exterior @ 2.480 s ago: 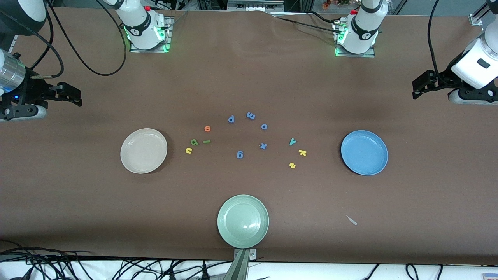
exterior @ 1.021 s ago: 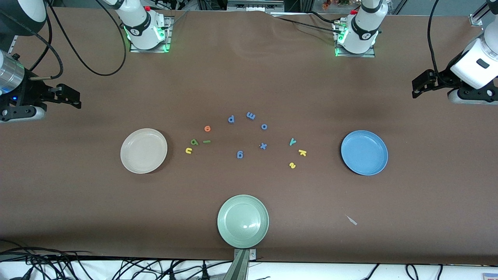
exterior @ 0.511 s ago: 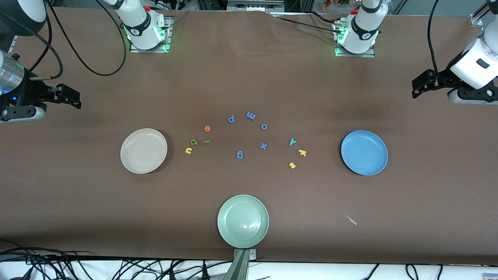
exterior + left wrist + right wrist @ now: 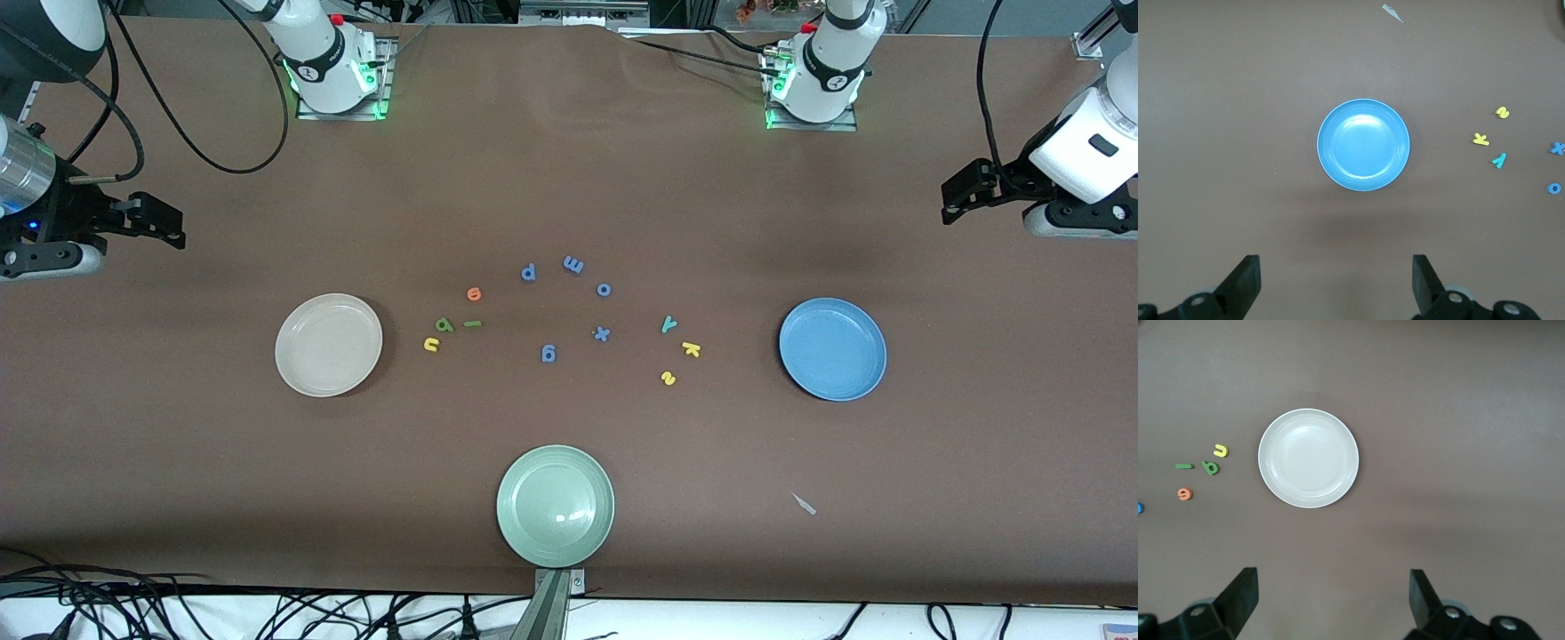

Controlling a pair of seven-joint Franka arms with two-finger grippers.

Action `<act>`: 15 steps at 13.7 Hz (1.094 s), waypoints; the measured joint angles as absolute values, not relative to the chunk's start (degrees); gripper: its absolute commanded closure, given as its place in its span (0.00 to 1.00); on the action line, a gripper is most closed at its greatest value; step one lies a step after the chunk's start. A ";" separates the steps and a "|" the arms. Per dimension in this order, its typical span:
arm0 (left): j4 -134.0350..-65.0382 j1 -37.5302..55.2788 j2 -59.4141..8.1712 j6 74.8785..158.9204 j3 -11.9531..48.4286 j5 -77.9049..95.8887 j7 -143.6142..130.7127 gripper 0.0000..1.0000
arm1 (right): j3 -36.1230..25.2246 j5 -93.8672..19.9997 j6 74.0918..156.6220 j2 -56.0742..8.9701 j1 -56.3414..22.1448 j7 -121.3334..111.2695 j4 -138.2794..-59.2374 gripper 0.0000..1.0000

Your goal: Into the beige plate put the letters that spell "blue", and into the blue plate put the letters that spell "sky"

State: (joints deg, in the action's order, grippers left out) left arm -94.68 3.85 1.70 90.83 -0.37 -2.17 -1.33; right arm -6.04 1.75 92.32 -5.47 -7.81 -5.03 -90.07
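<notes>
Comparing with the earlier frames, almost nothing differs: every letter and plate lies in the same place, and both grippers are practically where they were at the start. Both arms wait, each hanging over its own short edge of the table, toward the bases' long edge. The fingers of the right gripper are spread wide, hold nothing and touch nothing; the fingers of the left gripper are equally wide and empty. The beige plate rests toward the right arm's end of the table, and the blue plate toward the left arm's end, both with nothing inside. Beside the beige plate lie the yellow u, the green b, the thin green l and the orange e, all apart from each other. Near the blue plate lie the teal y, the yellow k and the yellow s. Between these two groups, around the table's middle, are the all-blue letters. A pale green plate sits at the long edge nearest to the front camera, and a small grey scrap lies near that same edge.
</notes>
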 measured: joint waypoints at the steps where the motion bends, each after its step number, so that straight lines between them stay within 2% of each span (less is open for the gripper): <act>1: -94.68 3.85 1.70 90.83 -0.37 -2.17 -1.33 0.00 | -6.05 1.75 92.33 -5.47 -7.79 -5.02 -90.07 0.00; 15: -94.68 3.85 1.70 90.80 -0.37 -2.17 -1.33 0.00 | -8.04 -2.39 92.57 -5.47 -6.83 -4.98 -90.07 0.00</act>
State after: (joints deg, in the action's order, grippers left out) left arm -94.68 3.85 1.70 90.80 -0.37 -2.17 -1.33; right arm -8.04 -2.39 92.57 -5.47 -6.83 -4.98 -90.07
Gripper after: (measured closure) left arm 0.000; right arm 0.000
